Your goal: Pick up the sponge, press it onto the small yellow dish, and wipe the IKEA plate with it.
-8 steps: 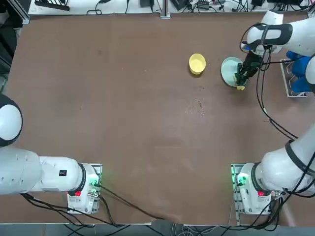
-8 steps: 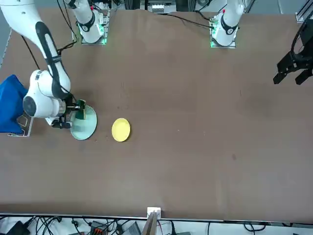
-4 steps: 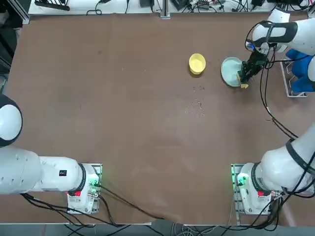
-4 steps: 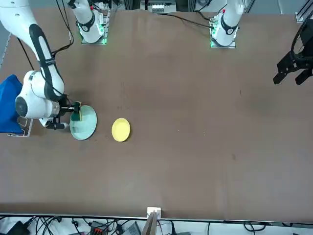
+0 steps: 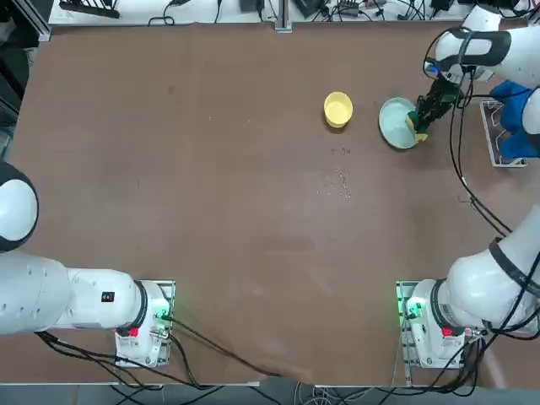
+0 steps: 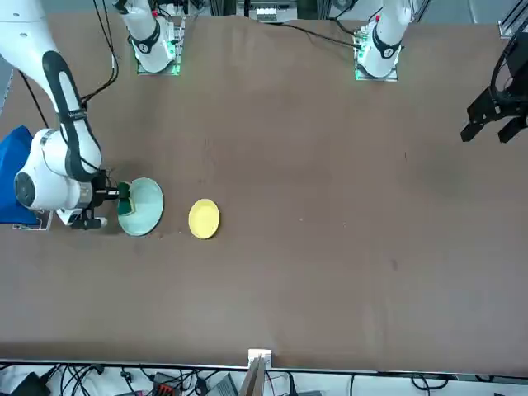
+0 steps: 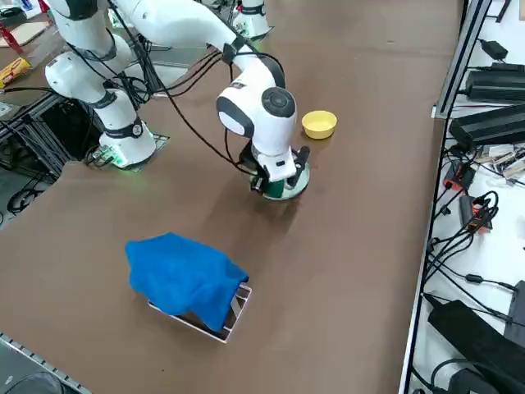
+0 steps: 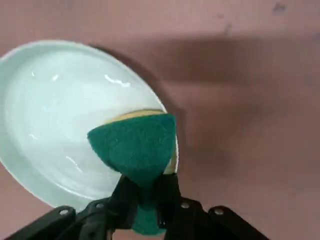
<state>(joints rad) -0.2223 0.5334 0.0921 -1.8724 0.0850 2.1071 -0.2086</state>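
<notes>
The right end effector (image 8: 146,192) is closed, pointing down.

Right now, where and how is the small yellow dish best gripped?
Probably pinch the raised rim of the small yellow dish from above, one finger inside: it sits upright, open side up, apart from the pale plate.

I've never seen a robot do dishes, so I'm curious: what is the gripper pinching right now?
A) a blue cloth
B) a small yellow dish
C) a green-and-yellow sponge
C: the right gripper is closed on the green-and-yellow sponge, at the edge of the round pale blue-green plate.
</notes>
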